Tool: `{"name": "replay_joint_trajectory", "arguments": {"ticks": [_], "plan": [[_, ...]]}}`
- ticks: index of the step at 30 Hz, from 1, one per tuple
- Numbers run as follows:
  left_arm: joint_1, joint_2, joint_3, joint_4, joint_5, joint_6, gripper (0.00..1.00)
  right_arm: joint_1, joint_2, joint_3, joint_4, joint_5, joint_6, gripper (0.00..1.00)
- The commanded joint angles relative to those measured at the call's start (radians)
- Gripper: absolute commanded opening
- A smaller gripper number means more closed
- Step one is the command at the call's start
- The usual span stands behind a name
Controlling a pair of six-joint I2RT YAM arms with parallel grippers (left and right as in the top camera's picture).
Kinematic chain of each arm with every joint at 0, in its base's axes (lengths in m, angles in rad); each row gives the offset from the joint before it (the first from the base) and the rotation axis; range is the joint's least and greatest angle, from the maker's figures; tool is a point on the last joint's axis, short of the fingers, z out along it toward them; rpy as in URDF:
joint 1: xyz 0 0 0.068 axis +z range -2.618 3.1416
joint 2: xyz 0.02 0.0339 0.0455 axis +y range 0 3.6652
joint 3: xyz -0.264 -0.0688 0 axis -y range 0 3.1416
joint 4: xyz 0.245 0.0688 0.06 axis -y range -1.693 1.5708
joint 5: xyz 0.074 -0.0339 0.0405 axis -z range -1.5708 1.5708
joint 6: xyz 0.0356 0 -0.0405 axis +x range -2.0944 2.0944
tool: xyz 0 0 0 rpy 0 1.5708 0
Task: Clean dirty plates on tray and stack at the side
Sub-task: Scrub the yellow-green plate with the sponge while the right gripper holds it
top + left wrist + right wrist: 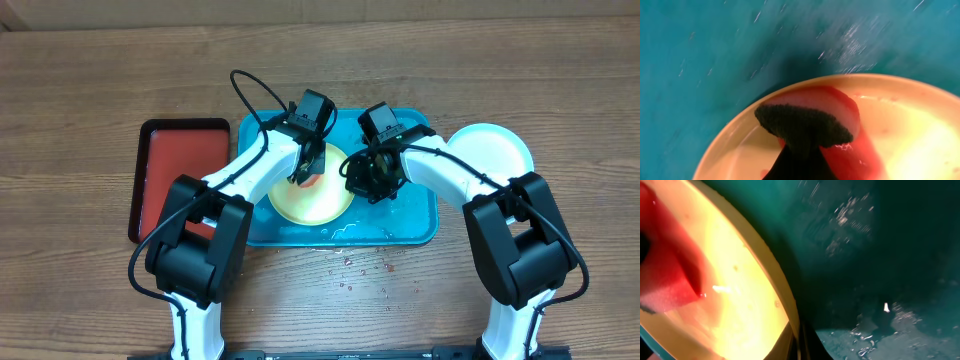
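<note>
A yellow-green-rimmed plate [322, 205] lies on the turquoise tray [415, 225]. My left gripper [305, 170] is shut on a red sponge with a dark scrub face [807, 122] and presses it onto the plate [920, 125], which has a wet red smear. My right gripper [357, 180] is shut on the plate's right rim; in the right wrist view the rim [785, 305] runs down between the fingers [797, 342]. A whitish plate [490, 150] lies on the table right of the tray. A third plate is not in view.
A smaller red tray with a black rim [180, 175] lies left of the turquoise tray. Water droplets lie on the tray floor [875, 330]. Small red spots [350, 265] mark the wooden table in front of the tray.
</note>
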Motion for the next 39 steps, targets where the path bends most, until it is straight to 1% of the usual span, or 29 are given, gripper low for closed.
{"name": "replay_joint_trajectory", "arguments": {"ticks": [1,4,7,10,12,14,16,19,21,24,27,29,33,36,39], "plan": [[0.013,0.015,-0.019,-0.1,0.069,0.094,0.04,-0.006,0.018,-0.022,-0.012,0.02,-0.005,0.04],[0.013,0.015,-0.018,-0.156,0.224,0.216,0.04,-0.006,0.018,-0.022,-0.011,0.02,-0.004,0.04],[0.013,0.015,-0.018,-0.196,0.426,0.354,0.04,-0.006,0.018,-0.022,-0.011,0.019,-0.004,0.04],[0.013,0.015,-0.018,-0.213,0.642,0.49,0.04,-0.006,0.018,-0.022,-0.011,0.02,-0.004,0.04],[0.013,0.015,-0.018,-0.208,0.755,0.552,0.04,-0.006,0.018,-0.022,-0.011,0.02,-0.004,0.04],[0.013,0.015,-0.018,-0.187,0.797,0.559,0.04,-0.006,0.018,-0.022,-0.011,0.019,-0.004,0.04],[0.013,0.015,-0.018,-0.161,0.794,0.558,0.04,-0.006,0.018,-0.022,-0.011,0.019,-0.004,0.04],[0.013,0.015,-0.018,-0.106,0.749,0.528,0.06,-0.006,0.018,-0.022,-0.011,0.019,-0.004,0.04],[0.013,0.015,-0.018,-0.056,0.67,0.474,0.08,-0.006,0.018,-0.022,-0.011,0.02,-0.004,0.04],[0.013,0.015,-0.018,0.01,0.511,0.391,0.08,-0.006,0.018,-0.022,-0.011,0.02,-0.004,0.04],[0.013,0.015,-0.018,0.079,0.312,0.307,0.04,-0.006,0.018,-0.022,-0.011,0.02,-0.005,0.04],[0.013,0.015,-0.018,0.127,0.175,0.251,0.04,-0.006,0.018,-0.022,-0.012,0.02,-0.005,0.04],[0.016,0.015,-0.018,0.203,-0.031,0.206,0.04,-0.006,0.018,-0.022,-0.015,0.023,-0.005,0.04],[0.026,0.015,-0.018,0.204,-0.127,0.164,0.04,-0.006,0.018,-0.022,-0.016,0.023,-0.008,0.04],[0.033,0.015,-0.018,0.117,-0.21,0.079,0.04,-0.006,0.018,-0.022,-0.015,0.023,-0.008,0.04]]}}
